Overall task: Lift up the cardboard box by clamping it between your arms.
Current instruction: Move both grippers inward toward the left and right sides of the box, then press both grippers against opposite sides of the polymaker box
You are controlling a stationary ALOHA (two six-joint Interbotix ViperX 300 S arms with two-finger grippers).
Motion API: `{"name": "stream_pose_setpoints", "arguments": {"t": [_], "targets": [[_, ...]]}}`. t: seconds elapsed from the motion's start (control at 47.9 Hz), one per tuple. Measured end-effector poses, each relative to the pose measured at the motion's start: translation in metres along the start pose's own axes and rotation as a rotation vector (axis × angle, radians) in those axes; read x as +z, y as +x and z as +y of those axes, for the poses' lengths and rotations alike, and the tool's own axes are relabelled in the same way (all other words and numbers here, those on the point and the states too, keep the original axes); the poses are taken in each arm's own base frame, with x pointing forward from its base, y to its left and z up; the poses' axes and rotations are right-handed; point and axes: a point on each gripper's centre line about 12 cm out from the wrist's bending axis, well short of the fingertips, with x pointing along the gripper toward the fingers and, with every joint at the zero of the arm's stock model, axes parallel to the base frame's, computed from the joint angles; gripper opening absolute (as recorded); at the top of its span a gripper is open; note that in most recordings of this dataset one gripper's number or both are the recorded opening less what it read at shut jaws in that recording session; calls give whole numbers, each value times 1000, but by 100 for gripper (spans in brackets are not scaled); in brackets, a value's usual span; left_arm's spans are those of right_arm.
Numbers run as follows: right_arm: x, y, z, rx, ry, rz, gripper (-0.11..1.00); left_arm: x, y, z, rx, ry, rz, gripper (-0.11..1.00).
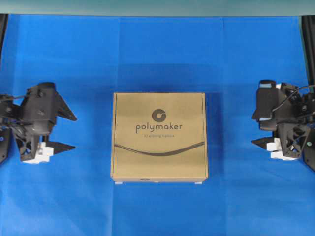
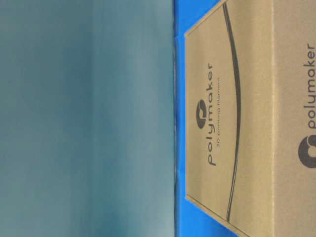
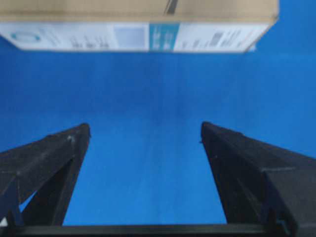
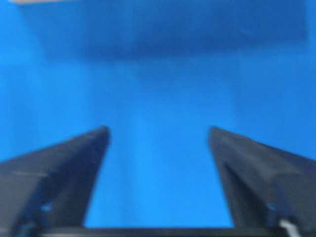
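The cardboard box [image 1: 159, 136] lies flat in the middle of the blue cloth, brown, with the "polymaker" logo and a curved dark line on top. In the table-level view the box [image 2: 247, 123] fills the right side. My left gripper [image 1: 74, 132] sits to the box's left, open, its fingers pointing at the box with a gap of cloth between. In the left wrist view the box's labelled side [image 3: 138, 37] lies ahead of the open left gripper [image 3: 145, 128]. My right gripper [image 1: 253, 130] stands open to the box's right, apart from it. Only cloth shows between the right gripper's [image 4: 158, 131] fingers.
A blue cloth [image 1: 157, 54] covers the whole table. A teal backdrop [image 1: 157, 6] runs along the far edge. Dark frame posts [image 1: 307, 44] stand at the back corners. Open cloth lies in front of and behind the box.
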Motion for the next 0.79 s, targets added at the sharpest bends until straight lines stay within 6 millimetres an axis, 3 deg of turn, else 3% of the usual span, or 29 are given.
{"name": "stream_pose_setpoints", "arguments": {"t": [0.459,0.793], "targets": [[4,51,-1,-6,-22,8,99,-7,47,12,28,-38,33,86],[19,86,-2,-7,-60,-1,99,-4,84,17,36,-43,41,86]]}}
